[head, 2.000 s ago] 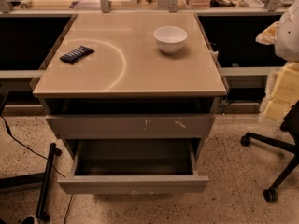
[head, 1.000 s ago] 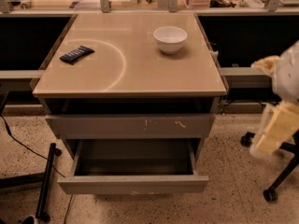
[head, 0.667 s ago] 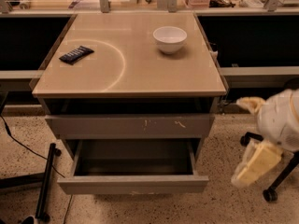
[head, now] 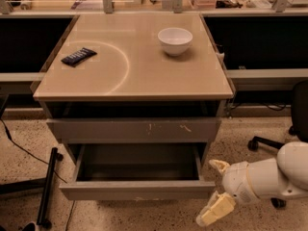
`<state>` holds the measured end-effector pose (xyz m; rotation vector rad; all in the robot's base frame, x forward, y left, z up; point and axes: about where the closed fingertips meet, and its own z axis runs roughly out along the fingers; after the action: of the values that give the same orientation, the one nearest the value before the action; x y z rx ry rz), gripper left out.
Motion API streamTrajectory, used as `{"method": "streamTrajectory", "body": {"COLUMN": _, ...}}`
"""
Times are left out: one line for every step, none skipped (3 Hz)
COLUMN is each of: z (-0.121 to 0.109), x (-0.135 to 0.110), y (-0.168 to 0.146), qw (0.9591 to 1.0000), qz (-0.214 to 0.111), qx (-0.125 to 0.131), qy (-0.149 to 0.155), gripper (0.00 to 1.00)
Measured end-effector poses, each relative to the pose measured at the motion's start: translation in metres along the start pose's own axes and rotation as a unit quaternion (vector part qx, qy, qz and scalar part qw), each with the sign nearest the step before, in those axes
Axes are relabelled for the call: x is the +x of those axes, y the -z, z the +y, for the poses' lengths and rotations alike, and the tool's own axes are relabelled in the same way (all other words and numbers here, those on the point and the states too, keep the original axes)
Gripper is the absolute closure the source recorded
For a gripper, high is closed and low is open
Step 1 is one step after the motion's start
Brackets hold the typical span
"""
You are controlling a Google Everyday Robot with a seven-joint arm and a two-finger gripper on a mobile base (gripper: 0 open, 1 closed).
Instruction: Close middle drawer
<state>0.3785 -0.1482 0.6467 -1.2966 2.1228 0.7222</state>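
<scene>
On the bench (head: 144, 78) sit a bowl (head: 174, 40) and a snack bar (head: 78, 56). Below, the middle drawer (head: 137, 190) hangs pulled well out. I have my gripper (head: 215, 189), fingers (head: 217, 211) spread, just beside its right front corner, so the push is not yet begun.

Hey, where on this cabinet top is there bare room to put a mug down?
The whole front half of the top is bare, as is the stretch between the dark packet and the white bowl. The open middle drawer looks empty too, but the claw crowds its right front corner.
</scene>
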Motion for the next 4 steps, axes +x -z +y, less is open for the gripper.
{"method": "streamTrajectory", "body": {"z": 0.002, "x": 0.034, "y": -0.063, "qw": 0.9981, "qz": -0.02, "qx": -0.041, "qy": -0.042, "gripper": 0.0}}
{"method": "streamTrajectory", "body": {"z": 0.004, "x": 0.042, "y": -0.075, "qw": 0.9969, "qz": -0.025, "qx": -0.052, "qy": -0.054, "gripper": 0.18}}
{"method": "streamTrajectory", "body": {"z": 0.004, "x": 0.042, "y": -0.075, "qw": 0.9969, "qz": -0.025, "qx": -0.052, "qy": -0.054, "gripper": 0.42}}
{"method": "streamTrajectory", "body": {"z": 0.003, "x": 0.044, "y": -0.079, "qw": 0.9964, "qz": -0.019, "qx": -0.063, "qy": -0.054, "gripper": 0.65}}
